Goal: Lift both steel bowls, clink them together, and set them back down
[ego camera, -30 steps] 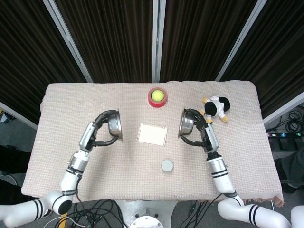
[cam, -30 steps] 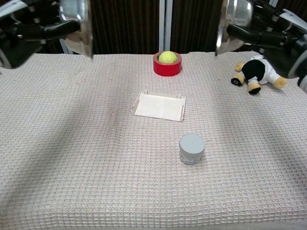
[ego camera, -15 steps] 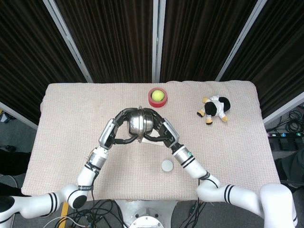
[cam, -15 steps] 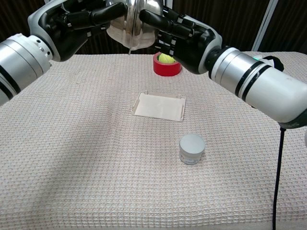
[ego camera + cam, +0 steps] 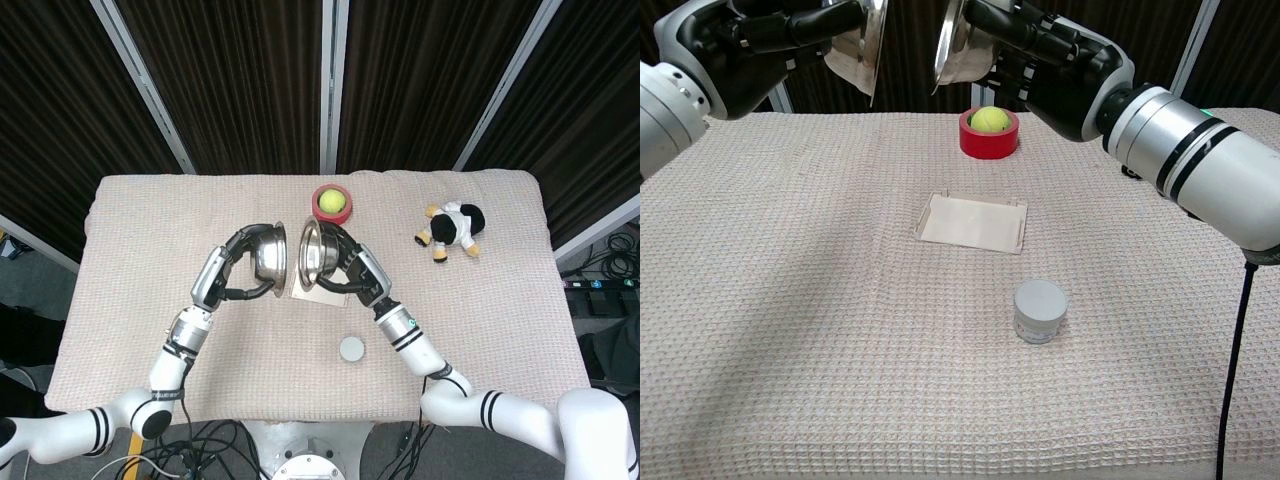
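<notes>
Both steel bowls are held up over the middle of the table, tipped on edge with their open sides facing each other and a small gap between them. My left hand [image 5: 232, 268] grips the left bowl [image 5: 270, 254] by its rim; the chest view shows this hand [image 5: 755, 35] and bowl [image 5: 866, 40] at the top left. My right hand [image 5: 352, 272] grips the right bowl [image 5: 312, 254], which appears in the chest view [image 5: 958, 45] to the left of the hand [image 5: 1050, 55].
A red tape roll [image 5: 332, 204] with a tennis ball in it stands at the back centre. A flat white tray [image 5: 973, 222] lies under the bowls. A small white jar [image 5: 1040, 310] sits nearer the front. A plush toy [image 5: 452, 228] lies at the back right.
The bowls came in from wide apart, met at the centre half a second ago, and have now drawn a little apart, still held up.
</notes>
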